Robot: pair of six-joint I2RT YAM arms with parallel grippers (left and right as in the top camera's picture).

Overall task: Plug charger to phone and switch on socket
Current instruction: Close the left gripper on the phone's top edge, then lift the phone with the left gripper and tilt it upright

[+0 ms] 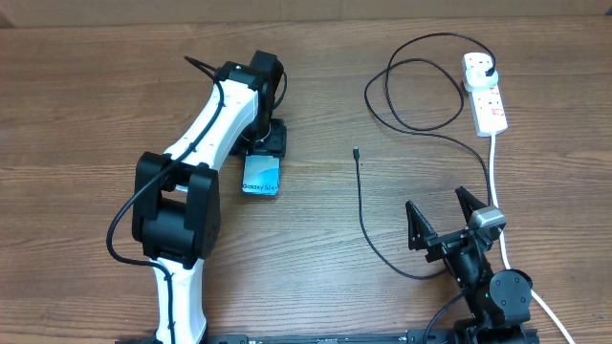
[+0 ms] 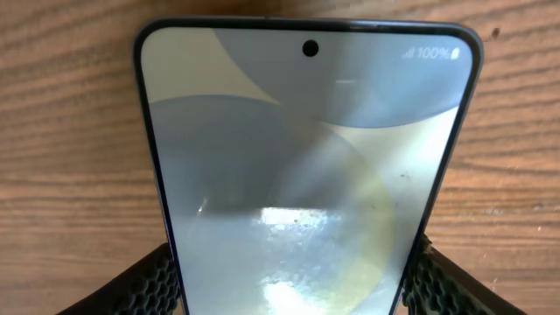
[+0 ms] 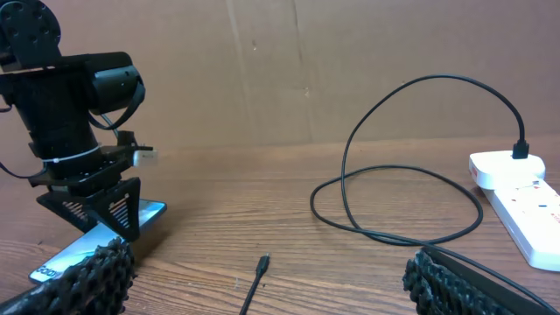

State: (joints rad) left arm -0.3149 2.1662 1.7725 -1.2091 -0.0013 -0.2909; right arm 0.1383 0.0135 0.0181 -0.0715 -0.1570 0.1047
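We are at the first step: get the phone (image 1: 261, 178) ready so the charger (image 1: 361, 212) can go in. The phone is a little above the table (image 1: 96, 96), a bit left of the middle. The left gripper (image 1: 263, 145) is on it, and its fingers (image 2: 162, 284) press on the two long sides, so we think it is holding the phone. The right gripper (image 1: 436, 203) waits by the near edge, close to the right corner, with its fingers spread wide and nothing in them. The charger's tip (image 1: 356, 151) lies loose near the middle of the table, apart from the phone. Its plug (image 1: 489, 70) is already in the socket (image 1: 486, 97), near the far right corner. We cannot tell if the socket is on. Next, we think the right gripper must reach out, pinch the thin cable just behind the tip and bring it to the phone's near short end. The tip is tiny, so it has to line up just right.
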